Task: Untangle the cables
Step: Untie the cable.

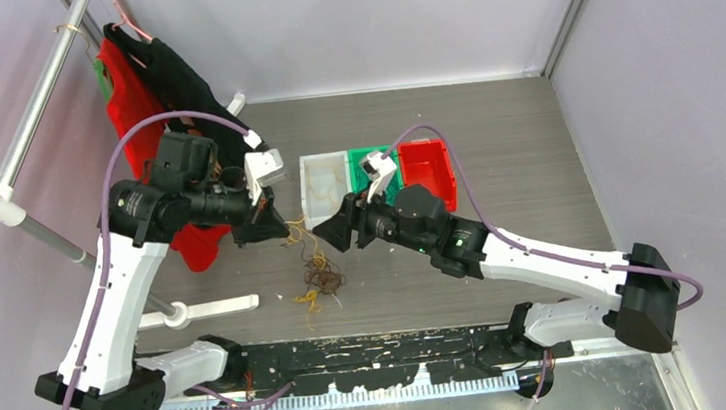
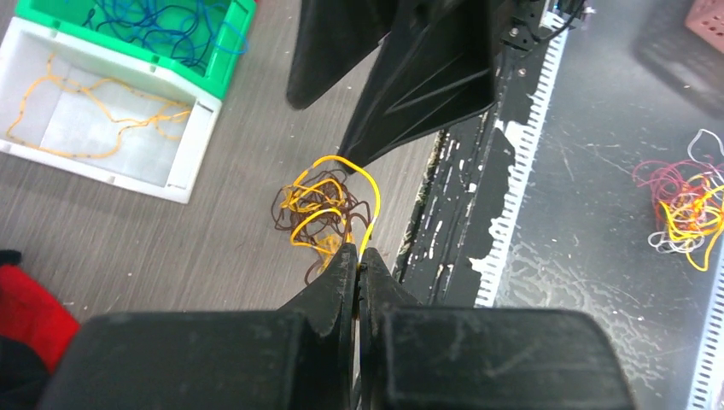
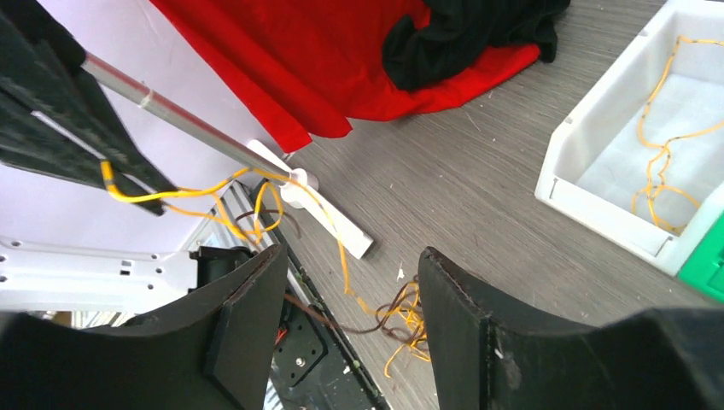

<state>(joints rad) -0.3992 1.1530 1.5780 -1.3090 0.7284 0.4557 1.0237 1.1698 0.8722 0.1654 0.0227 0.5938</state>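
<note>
The cables [image 1: 321, 277] lie as a small tangle of yellow-orange and dark brown strands on the table between the arms. My left gripper [image 1: 266, 224] is shut on one yellow strand [image 2: 346, 166] and holds it lifted above the tangle [image 2: 318, 209]. That strand hangs slack from the left fingers [image 3: 102, 149] down to the tangle [image 3: 401, 312]. My right gripper [image 1: 334, 234] is open and empty, hovering above the tangle's right side; its jaws stand wide apart [image 3: 353, 252]. No blue strand shows in the tangle.
A white bin [image 1: 327, 208] holds a yellow cable [image 2: 94, 115], a green bin [image 1: 352, 158] holds blue cables [image 2: 162, 26], and a red bin [image 1: 428, 171] stands to its right. Red and black cloths [image 1: 143, 96] hang on a white rack [image 1: 213, 308]. Another cable heap [image 2: 687, 201] lies beyond the table's near edge.
</note>
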